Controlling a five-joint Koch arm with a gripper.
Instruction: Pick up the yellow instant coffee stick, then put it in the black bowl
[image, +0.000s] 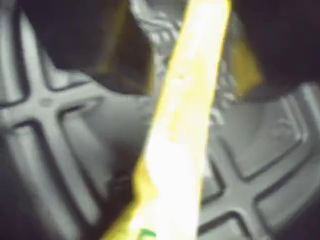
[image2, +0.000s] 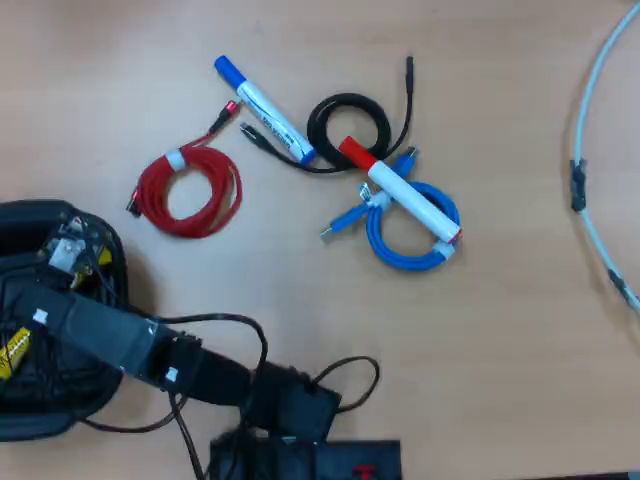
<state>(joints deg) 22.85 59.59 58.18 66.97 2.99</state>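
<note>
pincer (image: 192, 65) opening around yellow stick (image: 180, 140) | over black bowl (image: 45, 105) | print apparently unreadable, blurred

In the overhead view, your arm (image2: 120, 345) reaches left from the bottom edge over the bowl (image2: 60, 415) at the table's left side. The sachet (image2: 14, 352) lies inside that bowl. Above and right of it sit three cable coils (image2: 190, 190) and two markers (image2: 265, 110).
</note>
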